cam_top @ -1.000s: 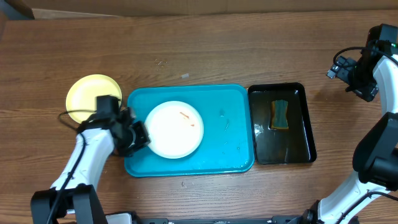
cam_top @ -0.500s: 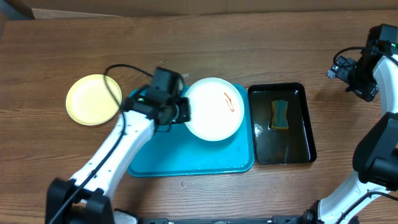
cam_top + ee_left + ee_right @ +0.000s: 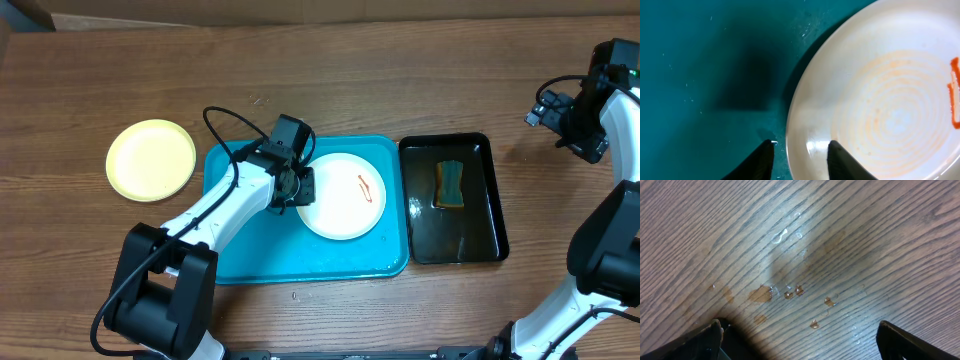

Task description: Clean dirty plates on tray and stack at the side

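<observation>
Left end effector narrowly parted astride white plate rim on tray; right end effector wide above counter.

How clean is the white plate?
Dirty: the white plate on the tray bears an orange smear near its rim.
</observation>
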{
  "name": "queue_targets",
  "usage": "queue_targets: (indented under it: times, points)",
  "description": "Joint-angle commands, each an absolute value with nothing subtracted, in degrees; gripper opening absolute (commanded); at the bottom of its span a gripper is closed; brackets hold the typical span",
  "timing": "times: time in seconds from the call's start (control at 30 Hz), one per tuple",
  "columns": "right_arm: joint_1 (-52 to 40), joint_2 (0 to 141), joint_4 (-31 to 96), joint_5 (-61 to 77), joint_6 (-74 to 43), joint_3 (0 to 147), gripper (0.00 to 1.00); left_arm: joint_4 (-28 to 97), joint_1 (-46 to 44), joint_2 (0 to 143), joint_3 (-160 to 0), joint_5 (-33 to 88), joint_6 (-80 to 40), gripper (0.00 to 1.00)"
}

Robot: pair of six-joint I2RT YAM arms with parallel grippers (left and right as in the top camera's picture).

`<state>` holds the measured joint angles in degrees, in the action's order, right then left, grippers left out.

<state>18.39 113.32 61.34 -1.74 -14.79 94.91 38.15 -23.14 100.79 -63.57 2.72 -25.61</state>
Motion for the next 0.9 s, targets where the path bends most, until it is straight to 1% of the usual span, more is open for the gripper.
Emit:
queue_targets:
  times: [0.0, 0.13, 0.27, 0.33, 0.37, 0.4, 0.43, 0.47, 0.5, 0.53, 0.67, 0.73, 0.8, 0.83, 0.87]
  points:
    - [18.46, 112.18, 61.14, -2.07, -15.03, 95.22, 1.00, 40.47, -22.26, 100.88, -68.79, 2.35, -22.87, 0.41]
    - [18.46, 112.18, 61.14, -2.07, -15.03, 95.22, 1.00, 43.94, -22.04, 100.88, -73.19, 2.37, -22.90, 0.43]
    - [18.46, 112.18, 61.14, -2.07, -15.03, 95.22, 1.00, 45.58, -22.09, 100.99, -73.58, 3.16, -22.94, 0.44]
    - [18.46, 112.18, 61.14, -2.07, -15.03, 95.22, 1.00, 46.39, -22.11, 100.99, -73.52, 2.92, -22.90, 0.47]
    - [18.46, 112.18, 61.14, -2.07, -15.03, 95.22, 1.00, 46.44, -22.11, 100.99, -73.52, 2.98, -22.90, 0.44]
    - [18.46, 112.18, 61.14, -2.07, -15.00, 95.22, 1.00, 46.46, -22.11, 100.99, -73.52, 2.98, -22.90, 0.43]
    - [18.46, 112.18, 61.14, -2.07, -15.03, 95.22, 1.00, 46.59, -22.11, 100.99, -73.49, 2.52, -22.65, 0.33]
    - [18.46, 112.18, 61.14, -2.07, -15.03, 95.22, 1.00, 46.57, -22.11, 100.99, -73.47, 2.33, -22.63, 0.20]
    - [18.46, 112.18, 61.14, -2.07, -15.00, 95.22, 1.00, 46.54, -22.11, 100.99, -73.43, 2.33, -22.65, 0.10]
    - [18.46, 112.18, 61.14, -2.07, -15.03, 95.22, 1.00, 46.50, -22.11, 100.99, -73.41, 2.33, -22.65, 0.04]
    - [18.46, 112.18, 61.14, -2.07, -15.03, 95.22, 1.00, 46.30, -22.11, 100.99, -73.23, 2.35, -21.58, 0.04]
    - [18.46, 112.18, 61.14, -2.07, -15.03, 95.22, 1.00, 46.30, -22.11, 100.99, -73.23, 2.33, -21.58, 0.19]
    - [18.46, 112.18, 61.14, -2.07, -15.03, 95.22, 1.00, 46.28, -22.11, 100.99, -73.23, 2.33, -21.65, 0.22]
    - [18.46, 112.18, 61.14, -2.07, -15.00, 95.22, 1.00, 46.28, -22.11, 100.99, -73.23, 2.33, -21.63, 0.26]
    - [18.46, 112.18, 61.14, -2.07, -15.03, 95.22, 1.00, 46.30, -22.11, 100.99, -73.21, 2.33, -21.78, 0.34]
